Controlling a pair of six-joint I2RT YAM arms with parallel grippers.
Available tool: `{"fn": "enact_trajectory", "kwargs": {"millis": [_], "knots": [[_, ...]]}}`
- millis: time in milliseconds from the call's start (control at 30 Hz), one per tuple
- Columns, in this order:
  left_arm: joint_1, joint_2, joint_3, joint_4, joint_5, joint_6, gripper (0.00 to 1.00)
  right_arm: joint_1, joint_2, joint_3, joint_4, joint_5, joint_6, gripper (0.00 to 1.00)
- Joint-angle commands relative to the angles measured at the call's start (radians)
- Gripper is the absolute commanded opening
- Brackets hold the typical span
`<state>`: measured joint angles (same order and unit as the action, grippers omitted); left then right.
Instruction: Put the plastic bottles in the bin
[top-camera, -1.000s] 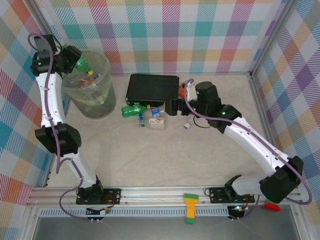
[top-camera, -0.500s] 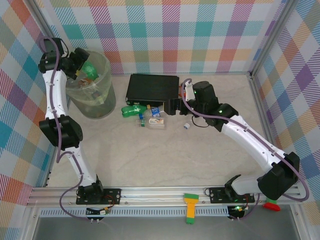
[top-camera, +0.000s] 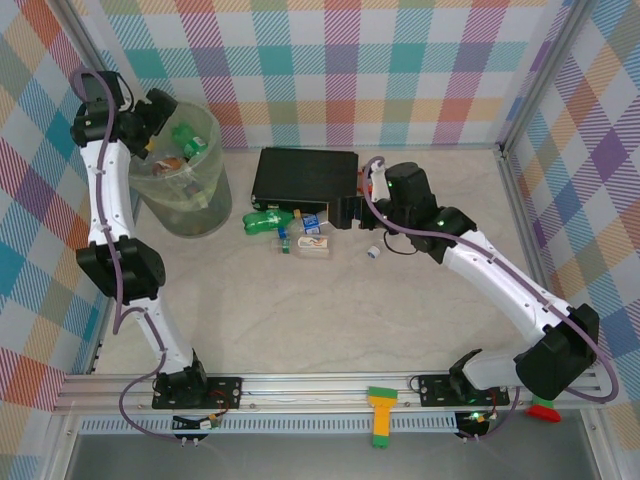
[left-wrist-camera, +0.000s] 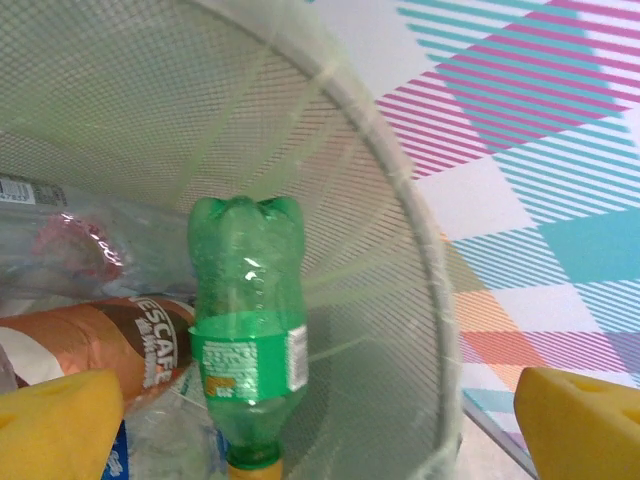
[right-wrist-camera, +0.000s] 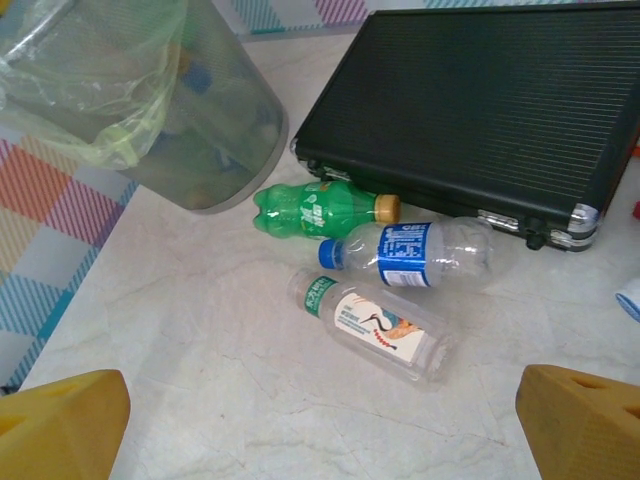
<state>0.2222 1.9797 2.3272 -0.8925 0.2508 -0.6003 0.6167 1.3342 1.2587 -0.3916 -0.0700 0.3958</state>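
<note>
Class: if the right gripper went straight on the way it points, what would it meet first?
Probably the clear bottle with the white bird label, lying nearest ahead of the open right gripper; depth is unclear.

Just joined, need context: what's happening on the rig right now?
Two arms are loading the bin. The left fingers stand open over it, with a green bottle inside below them among others. The right fingers, open too, hover by three bottles lying on the table beside the black case.
</note>
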Motion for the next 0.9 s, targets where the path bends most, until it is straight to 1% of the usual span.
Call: {"fn": "enact_trajectory", "kwargs": {"millis": [0, 133, 300, 367, 500, 667, 800, 867], "knots": [[-0.062, -0.083, 0.025, -0.028, -0.014, 0.030, 1.00, 0.002, -0.016, -0.013, -0.036, 0.076, 0.027, 0.99], [-0.150, -0.120, -0.009, -0.035, -0.034, 0.065, 1.00, -0.013, -0.005, -0.025, -0.075, 0.132, 0.063, 0.99], [-0.281, -0.146, -0.032, -0.077, -0.107, 0.124, 1.00, -0.030, 0.025, -0.044, -0.129, 0.229, 0.118, 0.99], [-0.324, -0.154, -0.041, -0.093, -0.131, 0.134, 0.99, -0.050, 0.036, -0.059, -0.139, 0.227, 0.152, 0.99], [-0.409, -0.181, -0.096, -0.085, -0.152, 0.142, 1.00, -0.092, 0.057, -0.124, -0.117, 0.172, 0.226, 0.99], [-0.512, -0.223, -0.192, -0.054, -0.166, 0.147, 1.00, -0.111, 0.120, -0.168, -0.121, 0.167, 0.297, 0.87], [-0.589, -0.262, -0.282, -0.028, -0.178, 0.141, 1.00, -0.129, 0.189, -0.193, -0.095, 0.118, 0.336, 0.74], [-0.619, -0.282, -0.330, -0.014, -0.180, 0.133, 1.00, -0.130, 0.213, -0.205, -0.068, 0.108, 0.351, 0.72]]}}
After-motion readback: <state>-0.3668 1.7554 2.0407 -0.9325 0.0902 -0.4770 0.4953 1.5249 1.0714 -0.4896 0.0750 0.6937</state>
